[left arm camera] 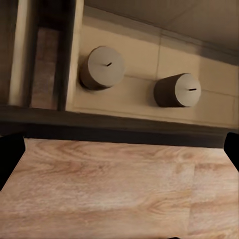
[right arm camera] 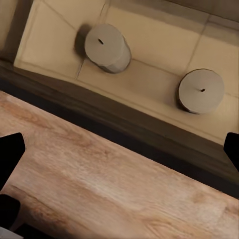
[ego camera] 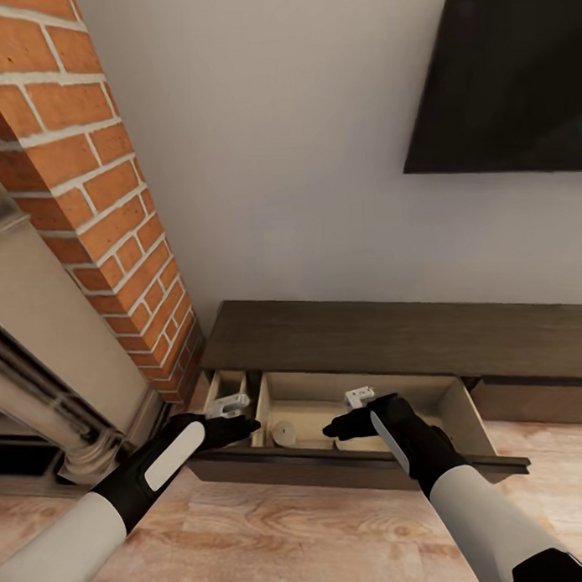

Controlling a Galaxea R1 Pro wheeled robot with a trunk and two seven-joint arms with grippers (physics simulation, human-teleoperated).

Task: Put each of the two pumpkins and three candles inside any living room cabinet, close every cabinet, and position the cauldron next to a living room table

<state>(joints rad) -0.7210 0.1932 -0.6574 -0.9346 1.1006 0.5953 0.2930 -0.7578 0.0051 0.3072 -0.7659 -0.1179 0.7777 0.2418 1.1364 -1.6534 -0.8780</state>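
The cabinet (ego camera: 393, 333) stands against the wall with one drawer (ego camera: 463, 411) pulled out. In the head view one candle (ego camera: 284, 431) stands on the drawer's tan floor. The left wrist view shows two candles (left arm camera: 102, 67) (left arm camera: 178, 90) in the drawer, and so does the right wrist view (right arm camera: 106, 48) (right arm camera: 201, 90). My left gripper (ego camera: 245, 427) (left arm camera: 119, 154) and right gripper (ego camera: 334, 430) (right arm camera: 119, 152) hover open and empty above the drawer's front edge, either side of the candle. The pumpkins, the cauldron and the table are out of view.
A red brick chimney (ego camera: 94, 180) and a pale fireplace surround (ego camera: 50, 366) rise at the left. A dark screen (ego camera: 502, 74) hangs on the wall above the cabinet. A narrow open compartment (ego camera: 228, 384) lies left of the drawer. Wooden floor (ego camera: 283, 535) runs in front.
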